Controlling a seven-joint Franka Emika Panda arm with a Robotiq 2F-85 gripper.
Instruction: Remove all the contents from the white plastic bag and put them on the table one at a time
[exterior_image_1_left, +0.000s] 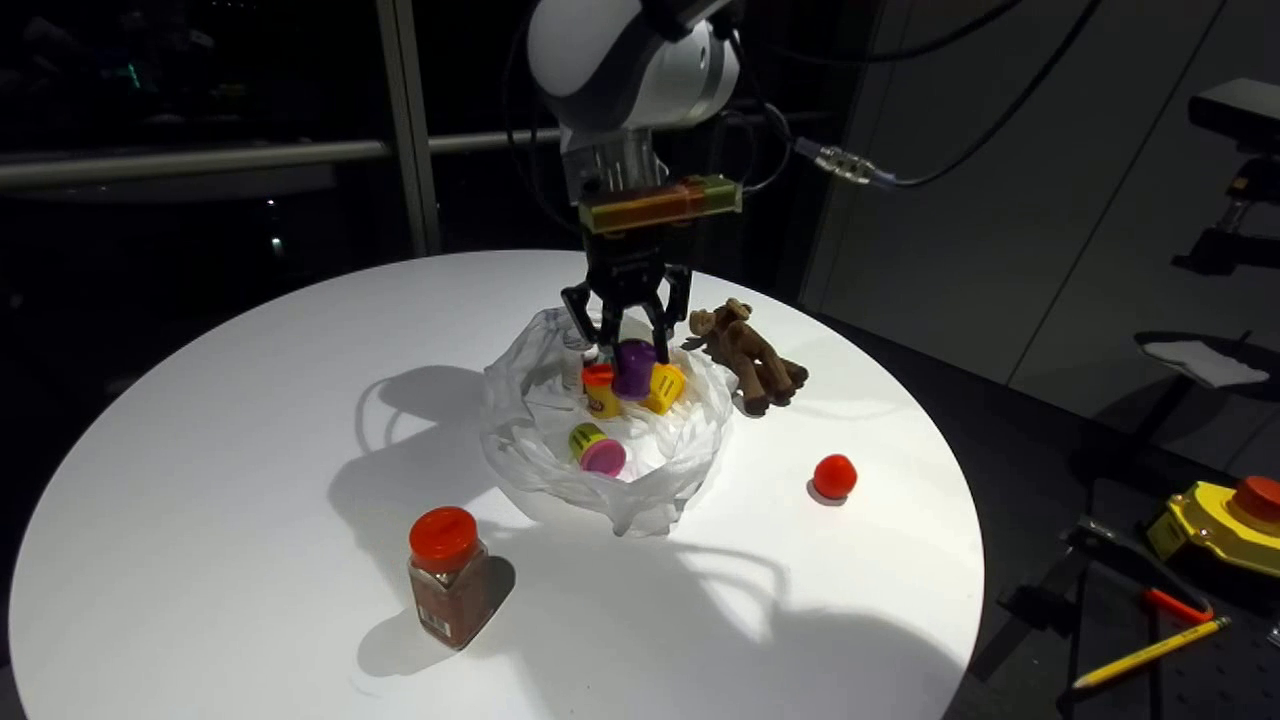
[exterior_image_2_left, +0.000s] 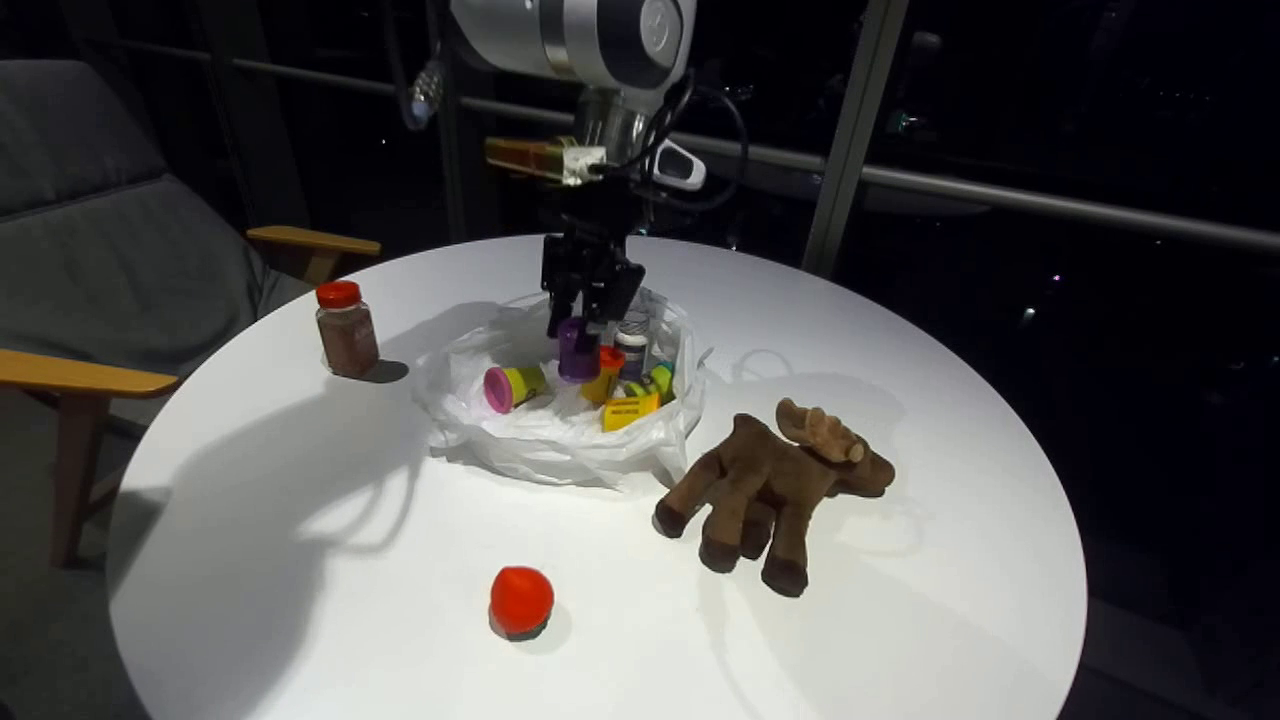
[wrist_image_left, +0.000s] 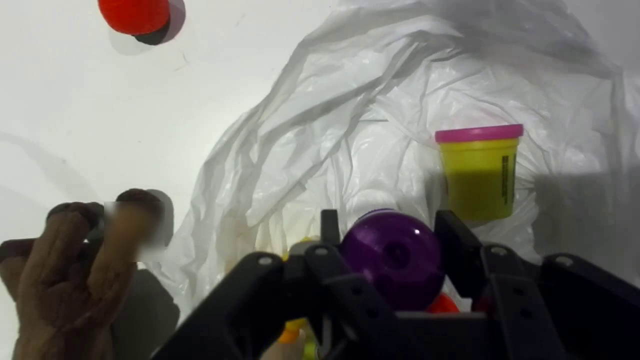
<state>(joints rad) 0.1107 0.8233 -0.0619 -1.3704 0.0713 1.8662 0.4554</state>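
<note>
The white plastic bag (exterior_image_1_left: 510, 455) lies open on the white table (exterior_image_1_left: 230, 480); it also shows in the wrist view (wrist_image_left: 310, 115). My gripper (exterior_image_1_left: 637, 352) points down into it and is shut on a purple container (exterior_image_1_left: 633, 380), with a fingertip on each side, also in the wrist view (wrist_image_left: 395, 255). In the bag are a yellow tub with pink lid (wrist_image_left: 480, 175), lying on its side, a yellow tub with orange lid (exterior_image_1_left: 601, 395), a yellow box (exterior_image_2_left: 630, 411), a dark bottle with white top (exterior_image_2_left: 631, 358) and a yellow-green item (exterior_image_2_left: 656, 382), partly hidden.
A brown plush moose (exterior_image_2_left: 765, 485) lies on the table beside the bag. A red ball (exterior_image_1_left: 835, 477) and a red-lidded spice jar (exterior_image_1_left: 450, 590) also stand on the table. A grey armchair (exterior_image_2_left: 110, 220) is close to the table edge.
</note>
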